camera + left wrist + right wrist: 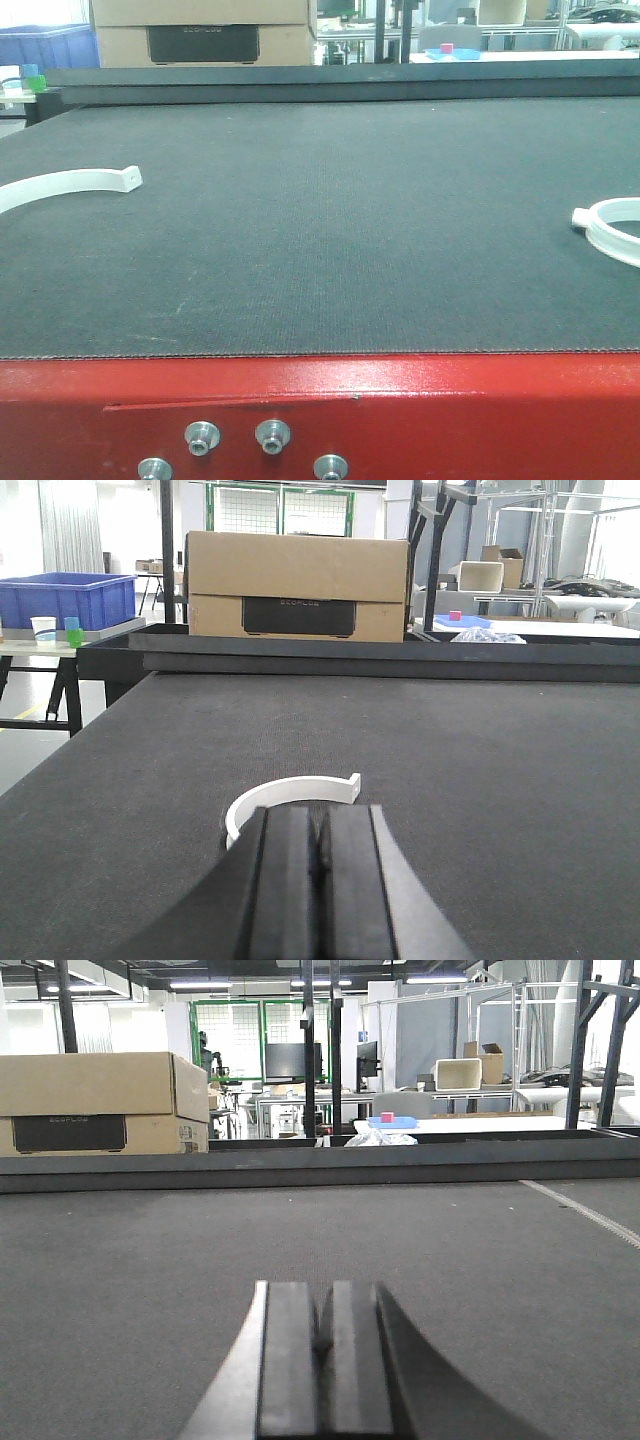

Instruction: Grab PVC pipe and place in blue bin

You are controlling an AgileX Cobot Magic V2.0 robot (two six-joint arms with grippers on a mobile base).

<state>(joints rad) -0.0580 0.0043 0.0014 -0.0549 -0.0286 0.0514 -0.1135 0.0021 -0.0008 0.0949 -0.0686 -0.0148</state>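
A white PVC piece [290, 788] is seen ahead of the black left gripper [320, 820] on dark grey woven matting [480, 760], a blue bin [65, 600] beyond.

This is a light-industrial workshop or robotics lab rather than a home. A large cardboard box [297, 585] stands just past the far rim of a broad black felt-topped work table [320, 230], and the side of the table opposite the box is a red-painted steel frame [450, 410] with exposed bolts [272, 436]. Left of the box a blue bin [68, 598] sits on a trestle bench beside paper cups [44, 630]. Behind the box stands a green-framed wire-mesh partition [280, 508], and to its right are metal framing [520, 520], benches with a white tub [478, 576], computer monitors [290, 1060] and ceiling strip lights [195, 984].
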